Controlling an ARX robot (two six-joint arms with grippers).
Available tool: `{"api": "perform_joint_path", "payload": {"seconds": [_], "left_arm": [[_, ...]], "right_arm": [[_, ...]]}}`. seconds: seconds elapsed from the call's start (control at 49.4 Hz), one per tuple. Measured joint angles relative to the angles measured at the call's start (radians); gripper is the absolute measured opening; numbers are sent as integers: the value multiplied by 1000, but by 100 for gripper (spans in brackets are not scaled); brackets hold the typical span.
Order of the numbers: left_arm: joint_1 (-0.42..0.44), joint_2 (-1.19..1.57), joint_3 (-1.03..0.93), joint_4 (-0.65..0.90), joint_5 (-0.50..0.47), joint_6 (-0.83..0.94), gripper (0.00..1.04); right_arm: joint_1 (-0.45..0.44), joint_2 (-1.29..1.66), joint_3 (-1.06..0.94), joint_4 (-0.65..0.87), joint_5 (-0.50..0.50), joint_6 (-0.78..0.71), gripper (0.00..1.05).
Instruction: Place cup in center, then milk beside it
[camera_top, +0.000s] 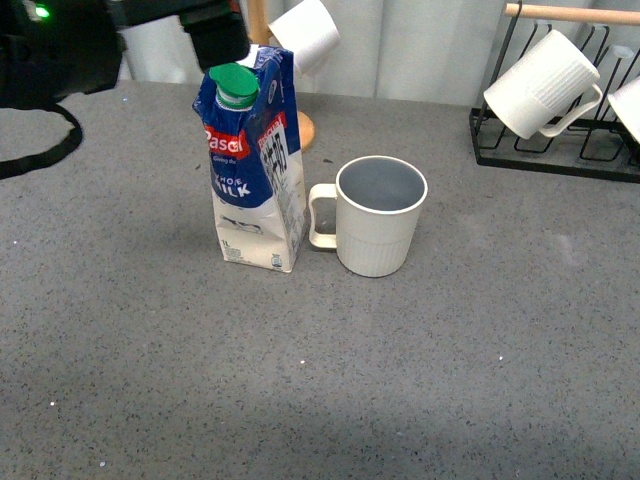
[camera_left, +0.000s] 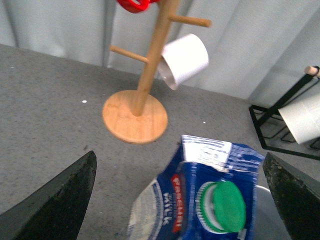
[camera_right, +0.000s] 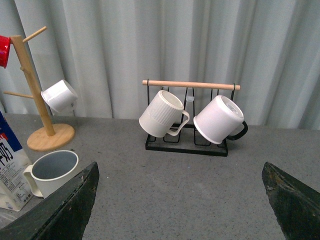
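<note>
Cup (camera_top: 381, 214): upright, table centre, handle toward the carton.
Milk carton (camera_top: 252, 165): standing just beside the cup at 9 o'clock.
Left gripper (camera_left: 179, 192): spread wide, above the carton, not touching.
Right gripper (camera_right: 180, 200): wide apart, holding nothing, cup well off at 9 o'clock.

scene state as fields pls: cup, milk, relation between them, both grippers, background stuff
cup: upright on the grey table, near the middle, empty, handle toward the carton
milk: upright, green cap on, to the cup's left in the front view
relation: side by side, small gap at the handle
left gripper: open, above the carton, fingers clear of it
right gripper: open, holding nothing
background: wooden mug tree with white mug; black rack with two mugs
</note>
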Motion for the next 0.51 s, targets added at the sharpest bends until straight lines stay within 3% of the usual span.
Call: {"api": "perform_joint_path", "payload": {"seconds": [0.324,0.506], "left_arm": [[122,-82,-93,-18,-31,26,98],[140,-71,-245,362,-16,201,73]], "right_arm": [[0,0,0,0,0,0,95],[0,0,0,0,0,0,95]]}}
